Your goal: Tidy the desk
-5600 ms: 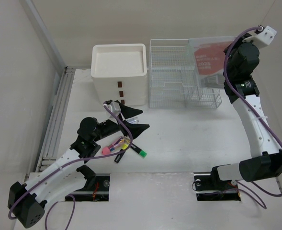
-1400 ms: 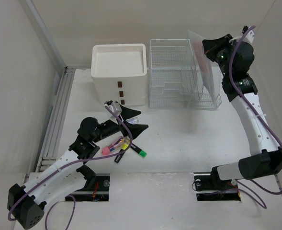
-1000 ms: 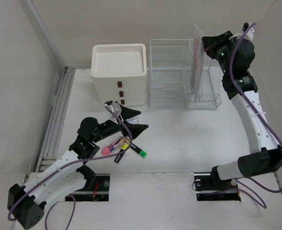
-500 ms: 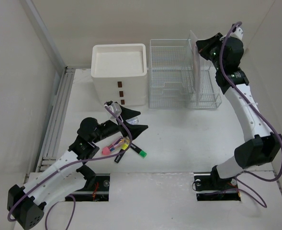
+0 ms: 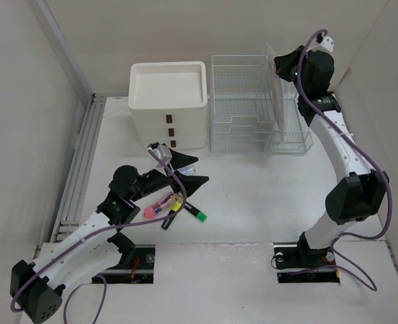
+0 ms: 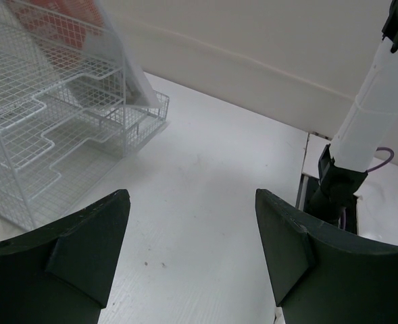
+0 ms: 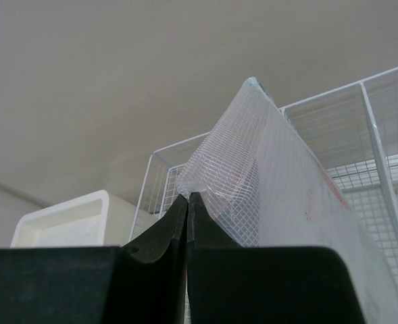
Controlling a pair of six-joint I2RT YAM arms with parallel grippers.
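White desk (image 5: 253, 196) beneath both arms, right gripper (image 7: 187, 199) closed on the top of a folder (image 7: 273, 182) (upright in the right part of a rack (image 5: 242, 101) at the far edge), left gripper (image 5: 197, 169) open, empty, near markers (image 5: 175, 206) at near left.

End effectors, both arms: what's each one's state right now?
Left end effector: open, holding nothing.
Right end effector: closed on the translucent mesh document pouch.
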